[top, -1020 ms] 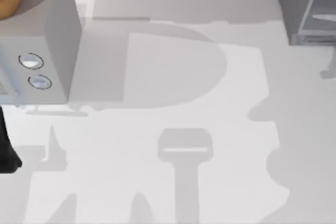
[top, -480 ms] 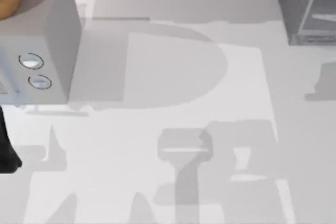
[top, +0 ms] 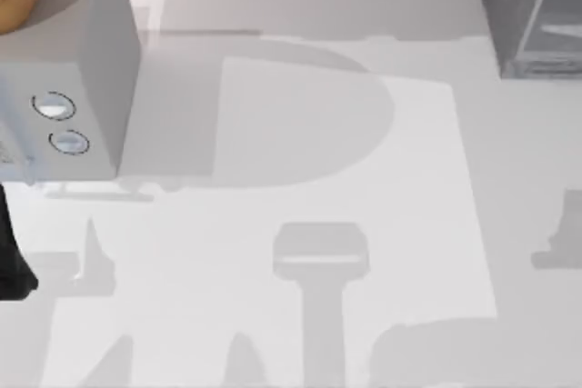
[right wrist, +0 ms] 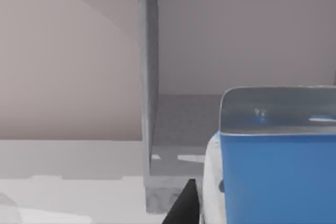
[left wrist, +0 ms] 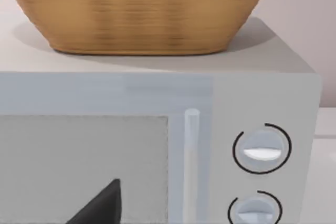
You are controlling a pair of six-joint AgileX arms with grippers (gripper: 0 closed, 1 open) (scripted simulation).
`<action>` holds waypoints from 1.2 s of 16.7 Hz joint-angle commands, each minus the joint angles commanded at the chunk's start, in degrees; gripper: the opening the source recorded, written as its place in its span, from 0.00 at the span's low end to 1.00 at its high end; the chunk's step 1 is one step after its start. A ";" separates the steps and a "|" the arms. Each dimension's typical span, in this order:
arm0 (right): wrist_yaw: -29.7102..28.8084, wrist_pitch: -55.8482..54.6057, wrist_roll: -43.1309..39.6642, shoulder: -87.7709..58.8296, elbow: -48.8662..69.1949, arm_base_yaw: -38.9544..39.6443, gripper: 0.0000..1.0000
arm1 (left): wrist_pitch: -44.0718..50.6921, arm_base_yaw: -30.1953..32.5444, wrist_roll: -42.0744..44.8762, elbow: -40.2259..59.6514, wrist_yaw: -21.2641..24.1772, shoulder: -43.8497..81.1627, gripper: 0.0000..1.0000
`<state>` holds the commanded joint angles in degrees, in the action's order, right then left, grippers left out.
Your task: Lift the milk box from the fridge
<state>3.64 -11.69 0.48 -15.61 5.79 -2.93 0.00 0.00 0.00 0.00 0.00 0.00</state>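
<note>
Your stock: fridge point(top: 532, 15) at bench's far right corner; milk box point(right wrist: 273, 166) close before right wrist camera, grip state untellable.

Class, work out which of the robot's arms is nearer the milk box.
Right. Its wrist view shows the milk box close up beside the fridge. The left arm faces the microwave on the table's left side.

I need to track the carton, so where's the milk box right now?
The milk box shows close up in the right wrist view, just in front of the fridge, whose grey frame post stands beside it; the fridge sits at the table's far right corner in the top view.
</note>
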 joint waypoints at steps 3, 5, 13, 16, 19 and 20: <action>-2.28 7.59 -0.26 10.28 -3.86 1.86 0.00 | 0.00 0.00 0.00 0.00 0.00 0.00 1.00; -3.26 10.58 -0.41 14.15 -5.29 2.63 0.00 | 0.00 0.00 0.00 0.00 0.00 0.00 1.00; -3.47 11.09 -0.15 14.82 -5.44 2.99 0.00 | 0.00 0.00 0.00 0.00 0.00 0.00 1.00; -2.95 6.25 1.61 9.60 -3.29 4.93 0.00 | 0.00 0.00 0.00 0.00 0.00 0.00 1.00; -2.03 -2.96 4.20 -1.04 0.69 8.38 0.00 | 0.00 0.00 0.00 0.00 0.00 0.00 1.00; -1.66 -6.83 5.07 -5.87 2.35 9.80 0.00 | 0.00 0.00 0.00 0.00 0.00 0.00 1.00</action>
<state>1.97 -18.53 5.55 -21.48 8.13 6.87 0.00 0.00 0.00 0.00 0.00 0.00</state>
